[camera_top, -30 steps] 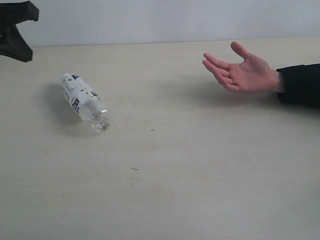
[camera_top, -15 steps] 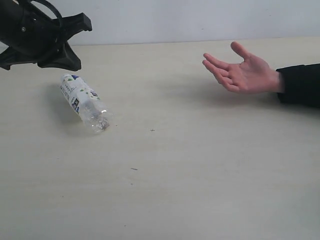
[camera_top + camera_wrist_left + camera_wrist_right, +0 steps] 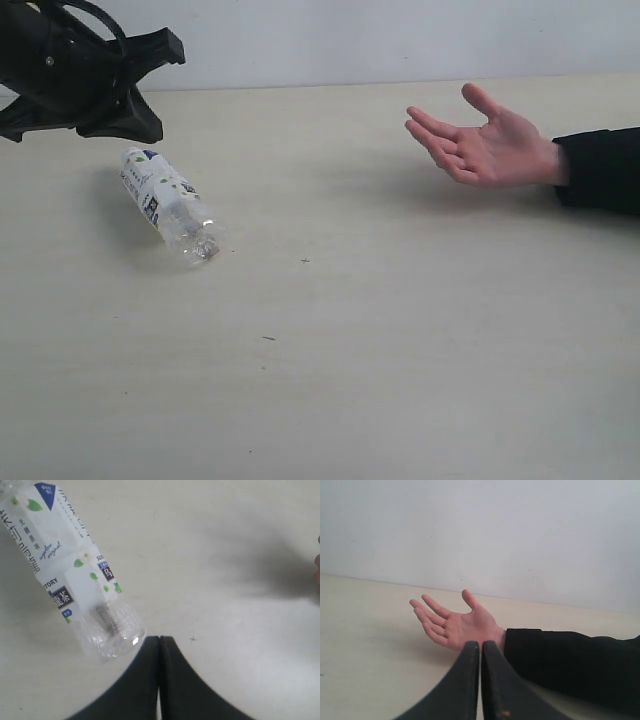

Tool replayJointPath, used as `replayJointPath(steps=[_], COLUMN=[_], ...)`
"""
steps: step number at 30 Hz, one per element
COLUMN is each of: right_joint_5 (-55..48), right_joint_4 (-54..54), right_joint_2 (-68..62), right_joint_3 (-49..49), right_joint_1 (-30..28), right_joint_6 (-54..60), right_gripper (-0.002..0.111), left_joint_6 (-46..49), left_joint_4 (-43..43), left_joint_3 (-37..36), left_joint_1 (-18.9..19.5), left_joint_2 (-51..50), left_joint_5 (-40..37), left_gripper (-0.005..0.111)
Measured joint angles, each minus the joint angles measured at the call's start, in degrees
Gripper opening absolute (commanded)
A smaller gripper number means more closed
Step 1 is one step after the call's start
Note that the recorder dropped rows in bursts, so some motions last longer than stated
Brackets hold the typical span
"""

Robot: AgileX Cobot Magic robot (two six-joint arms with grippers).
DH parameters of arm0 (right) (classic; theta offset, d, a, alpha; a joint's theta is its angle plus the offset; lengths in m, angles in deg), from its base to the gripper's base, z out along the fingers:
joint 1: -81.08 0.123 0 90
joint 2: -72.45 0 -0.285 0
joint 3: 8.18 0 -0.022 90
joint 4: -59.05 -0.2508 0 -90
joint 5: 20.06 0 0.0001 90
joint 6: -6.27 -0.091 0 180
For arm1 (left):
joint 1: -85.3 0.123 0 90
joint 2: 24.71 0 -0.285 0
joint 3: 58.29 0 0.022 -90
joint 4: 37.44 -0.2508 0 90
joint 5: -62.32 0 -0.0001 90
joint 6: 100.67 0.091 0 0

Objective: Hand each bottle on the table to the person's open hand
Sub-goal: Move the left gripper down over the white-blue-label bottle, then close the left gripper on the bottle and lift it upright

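One clear bottle with a white label and dark print lies on its side on the left of the table. The other bottles are out of view. My left gripper hovers above and just behind it, shut and empty. In the left wrist view the bottle lies just beside the closed tips of the left gripper. The person's open hand, palm up with a black sleeve, waits at the right. My right gripper is shut and empty, with the hand beyond it.
The person's black-sleeved forearm rests along the right edge. A pale wall runs behind the table's far edge. A few tiny dark specks mark the surface.
The left arm swung in from the upper left corner to above the bottle, then held still over the last half second. Bottle and hand have not moved.
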Motion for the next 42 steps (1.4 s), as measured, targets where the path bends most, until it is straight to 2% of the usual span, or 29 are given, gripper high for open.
replayJointPath(steps=[4, 12, 16, 20, 24, 30, 35, 37, 42], right_joint_5=[-0.23, -0.45, -0.45, -0.45, -0.45, -0.45, -0.45, -0.45, -0.45], right_joint_4=[0.0, 0.0, 0.0, 0.0, 0.0, 0.0, 0.0, 0.0, 0.0], right_joint_2=[0.0, 0.0, 0.0, 0.0, 0.0, 0.0, 0.0, 0.0, 0.0], right_joint_3=[0.0, 0.0, 0.0, 0.0, 0.0, 0.0, 0.0, 0.0, 0.0], right_joint_1=[0.0, 0.0, 0.0, 0.0, 0.0, 0.0, 0.0, 0.0, 0.0], right_joint_6=[0.0, 0.0, 0.0, 0.0, 0.0, 0.0, 0.0, 0.0, 0.0], right_gripper=[0.003, 0.003, 0.003, 0.003, 0.003, 0.003, 0.003, 0.003, 0.003], left_joint_6=[0.0, 0.0, -1.13, -1.72, -3.1, -14.46, -29.1, -37.26, -59.14], left_joint_4=[0.0, 1.34, 3.27, 11.71, 10.67, 9.72, 6.17, 0.55, -20.14], left_joint_3=[0.0, 0.0, 0.0, 0.0, 0.0, 0.0, 0.0, 0.0, 0.0], left_joint_1=[0.0, -0.05, -0.05, -0.05, -0.05, -3.56, -7.84, -9.46, -11.89], left_joint_2=[0.0, -0.42, -0.56, -1.32, -1.32, -3.11, -5.24, -6.44, -8.42], left_joint_5=[1.35, 15.73, 15.41, 15.43, 15.43, 15.46, 15.37, 14.78, 10.11], left_gripper=[0.0, 0.0, 0.0, 0.0, 0.0, 0.0, 0.0, 0.0, 0.0])
